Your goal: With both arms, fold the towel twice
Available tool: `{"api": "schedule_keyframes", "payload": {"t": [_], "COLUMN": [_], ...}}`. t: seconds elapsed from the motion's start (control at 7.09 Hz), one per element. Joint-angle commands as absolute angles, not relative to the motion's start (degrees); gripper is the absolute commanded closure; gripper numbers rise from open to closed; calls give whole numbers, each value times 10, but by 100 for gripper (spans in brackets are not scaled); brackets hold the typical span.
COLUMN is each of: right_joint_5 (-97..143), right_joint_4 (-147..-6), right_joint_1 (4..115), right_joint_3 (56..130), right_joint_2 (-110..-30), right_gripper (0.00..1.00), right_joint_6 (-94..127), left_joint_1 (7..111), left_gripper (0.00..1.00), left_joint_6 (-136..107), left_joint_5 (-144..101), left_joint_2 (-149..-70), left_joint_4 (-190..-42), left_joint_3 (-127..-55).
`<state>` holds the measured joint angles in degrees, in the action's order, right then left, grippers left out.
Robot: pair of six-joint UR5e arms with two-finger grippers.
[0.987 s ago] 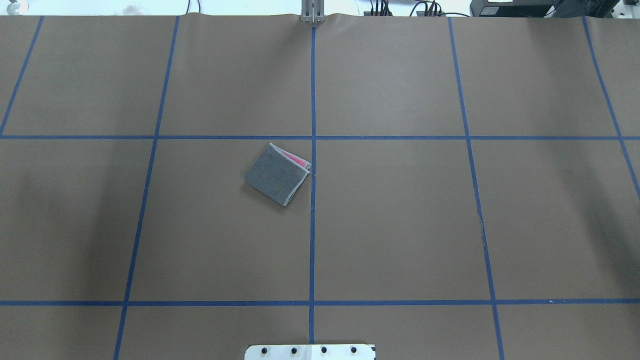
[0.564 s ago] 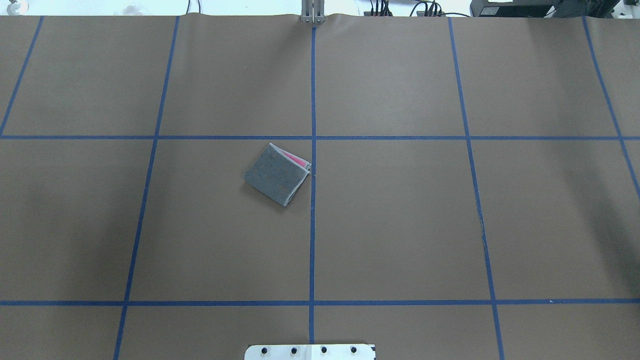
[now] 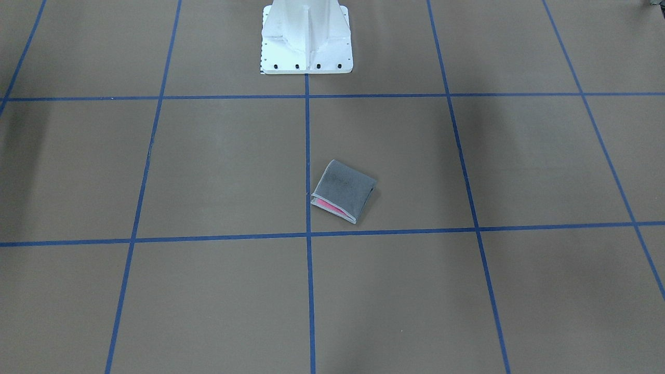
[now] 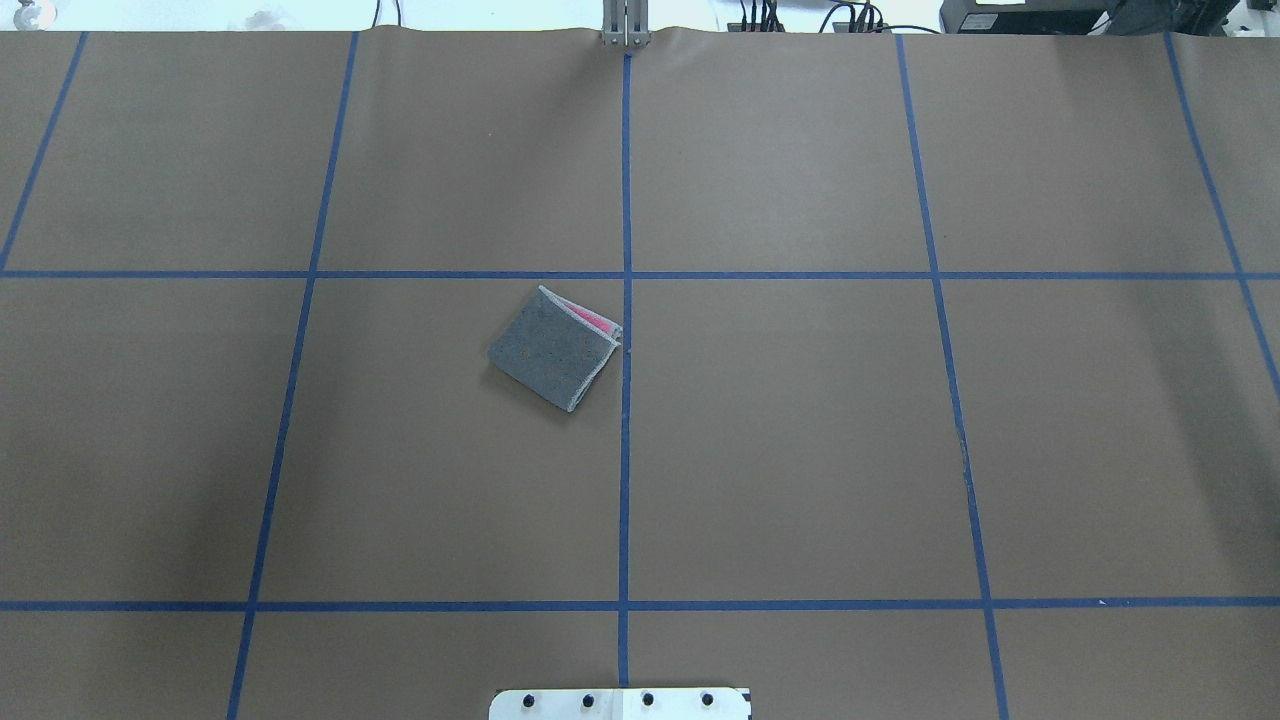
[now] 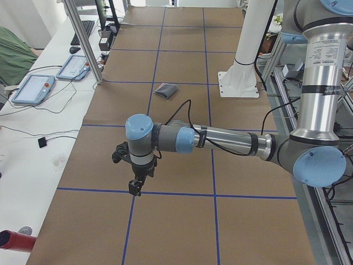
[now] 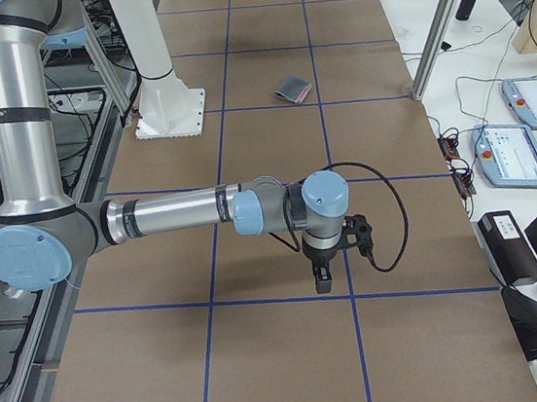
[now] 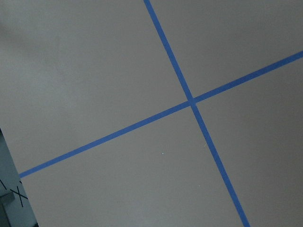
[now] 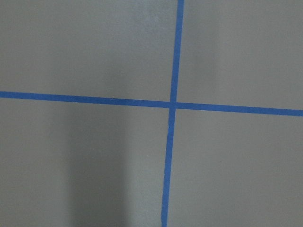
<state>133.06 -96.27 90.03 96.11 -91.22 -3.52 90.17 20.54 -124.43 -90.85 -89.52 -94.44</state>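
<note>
The towel point(image 4: 552, 350) lies folded into a small square just left of the table's centre line, dark grey face up, with a strip of pink showing at its far right edge. It also shows in the front-facing view point(image 3: 344, 189) and both side views point(image 5: 165, 90) point(image 6: 292, 90). The left gripper point(image 5: 135, 187) hangs over the table's left end, far from the towel. The right gripper point(image 6: 322, 278) hangs over the right end, also far from it. Both show only in the side views; the left one is open, but I cannot tell whether the right one is open or shut. Nothing hangs from either.
The brown table covering carries a blue tape grid point(image 4: 625, 275). The white pedestal base point(image 3: 306, 52) stands at the robot's side of the table. Aluminium posts point(image 5: 83, 38) point(image 6: 434, 33) and benches with tablets point(image 5: 33, 88) point(image 6: 512, 151) flank the far edge.
</note>
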Motion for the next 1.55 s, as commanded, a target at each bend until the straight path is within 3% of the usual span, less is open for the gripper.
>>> {"api": "schedule_keyframes", "payload": {"t": [0.0, 0.28, 1.41], "right_joint_5": [1370, 1373, 1372], "right_joint_4": [-991, -991, -958], "right_joint_1": [916, 919, 916], "right_joint_3": [981, 1035, 1025], "right_joint_2": [-946, -983, -975], "right_gripper": [0, 0, 0], "right_joint_6": [-69, -51, 1], "left_joint_1": [901, 901, 900], "left_gripper": [0, 0, 0], "left_joint_6": [149, 98, 54], "left_joint_5": [-1248, -1265, -1317], "left_joint_2": [-904, -906, -861], "left_joint_4": [-965, -957, -933], "left_joint_3": [-915, -932, -973]}}
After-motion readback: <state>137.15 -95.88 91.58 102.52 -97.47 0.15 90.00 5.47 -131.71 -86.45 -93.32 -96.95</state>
